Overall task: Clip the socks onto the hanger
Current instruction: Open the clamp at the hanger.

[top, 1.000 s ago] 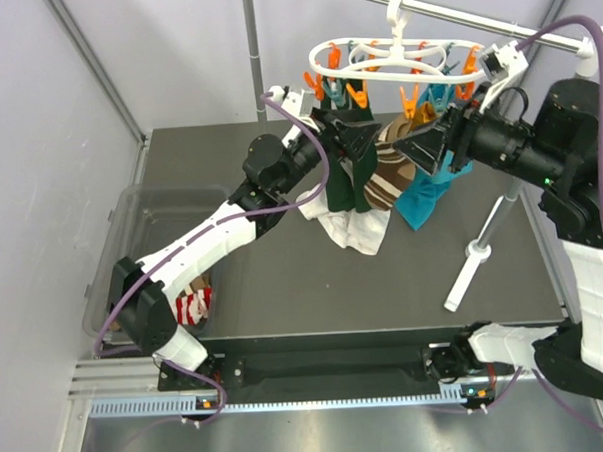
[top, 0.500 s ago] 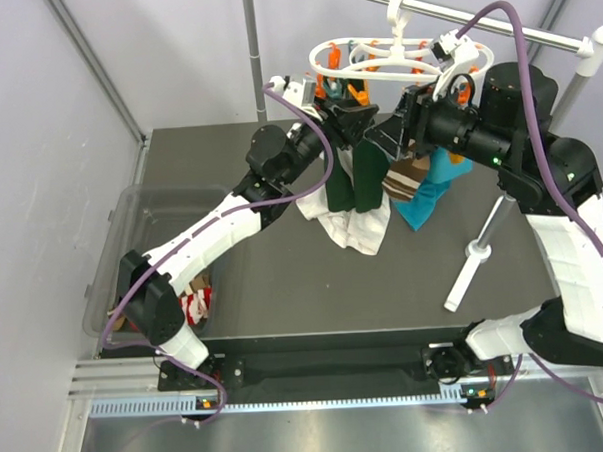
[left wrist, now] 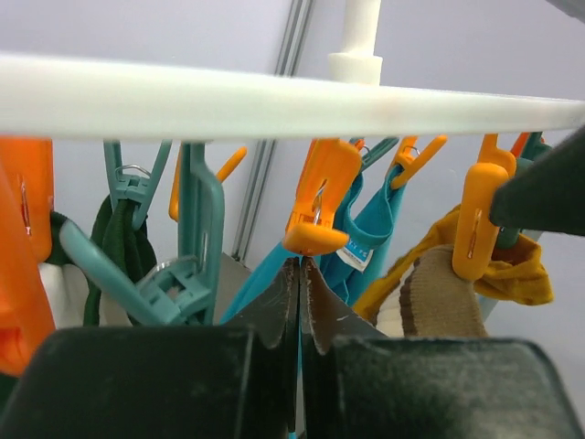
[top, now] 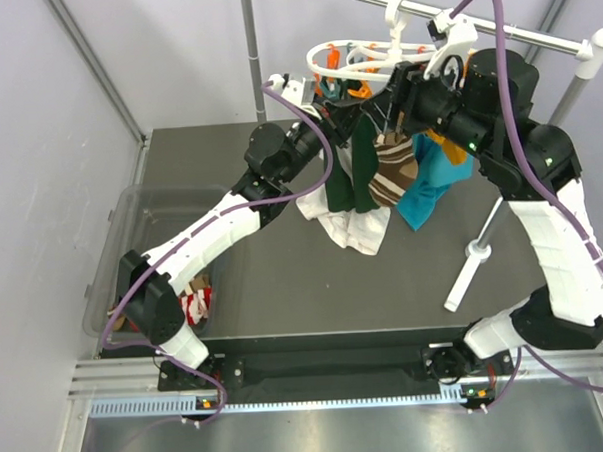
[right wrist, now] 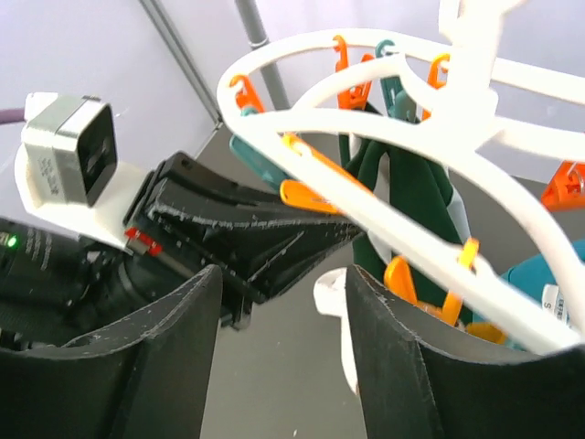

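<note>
The white hanger (top: pixel 374 61) hangs by its hook from the rail, with orange and teal clips under its ring. From it hang a dark green sock (top: pixel 342 179), a brown-and-cream striped sock (top: pixel 393 168), a teal sock (top: pixel 428 188) and a mustard sock (top: pixel 454 147). My left gripper (top: pixel 349 112) is shut with nothing in it, its tips (left wrist: pixel 300 265) just under an orange clip (left wrist: pixel 315 197). The striped sock (left wrist: pixel 439 293) hangs to its right. My right gripper (right wrist: pixel 283 274) stands open and empty below the ring (right wrist: pixel 366 210), facing the left gripper (right wrist: pixel 265 238).
A clear plastic bin (top: pixel 122 234) at the table's left holds a red-and-white striped sock (top: pixel 193 307). The grey rail (top: pixel 533 31) and a vertical pole (top: pixel 251 48) frame the hanger. A tilted support pole (top: pixel 475 258) stands at the right. A white cloth (top: pixel 354 232) hangs behind the green sock.
The right arm swung left to the hanger ring. The brown striped sock still hangs from the hanger. The left gripper closed from open to shut.
</note>
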{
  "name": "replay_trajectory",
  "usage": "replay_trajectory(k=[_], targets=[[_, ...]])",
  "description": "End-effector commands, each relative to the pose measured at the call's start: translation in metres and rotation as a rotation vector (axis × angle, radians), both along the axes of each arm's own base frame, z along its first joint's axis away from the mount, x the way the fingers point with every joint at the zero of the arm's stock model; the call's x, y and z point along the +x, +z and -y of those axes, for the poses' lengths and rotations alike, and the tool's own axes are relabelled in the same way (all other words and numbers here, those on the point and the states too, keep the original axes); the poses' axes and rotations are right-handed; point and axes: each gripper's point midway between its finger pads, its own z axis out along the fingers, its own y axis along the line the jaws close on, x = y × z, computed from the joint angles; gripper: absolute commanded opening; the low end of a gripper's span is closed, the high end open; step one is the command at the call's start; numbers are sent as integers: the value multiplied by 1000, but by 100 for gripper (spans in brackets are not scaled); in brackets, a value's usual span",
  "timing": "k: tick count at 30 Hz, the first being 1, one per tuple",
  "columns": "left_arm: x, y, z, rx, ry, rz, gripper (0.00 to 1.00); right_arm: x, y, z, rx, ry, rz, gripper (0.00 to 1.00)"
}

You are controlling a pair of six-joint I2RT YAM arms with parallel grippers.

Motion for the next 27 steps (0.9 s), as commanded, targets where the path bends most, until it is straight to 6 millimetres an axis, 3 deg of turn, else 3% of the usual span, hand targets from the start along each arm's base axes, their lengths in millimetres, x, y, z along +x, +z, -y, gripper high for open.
replay_trajectory(k=[1, 7, 8, 9, 12, 16, 22, 27], targets=[[-13, 42, -13, -55, 3, 86, 0, 7, 27, -3, 41, -33, 89, 56], [-16, 42, -19, -45, 18, 82, 1, 19, 23, -4, 13, -75, 97, 57], [-15, 41, -20, -39, 28, 79, 5, 19, 22, -4, 10, -80, 95, 57], [-11, 39, -22, -40, 48, 71, 18, 20, 21, -2, 11, -89, 95, 58], [-7, 38, -26, -42, 84, 77, 35, 19, 22, 3, 15, -109, 99, 58], [2, 28, -24, -16, 112, 89, 45, 19, 19, 6, 11, -121, 96, 58], [3, 27, -18, -7, 105, 140, 43, 18, 14, 5, 2, -115, 88, 58], [-3, 33, -16, -34, 71, 180, 28, 20, 12, 1, 2, -104, 80, 57]])
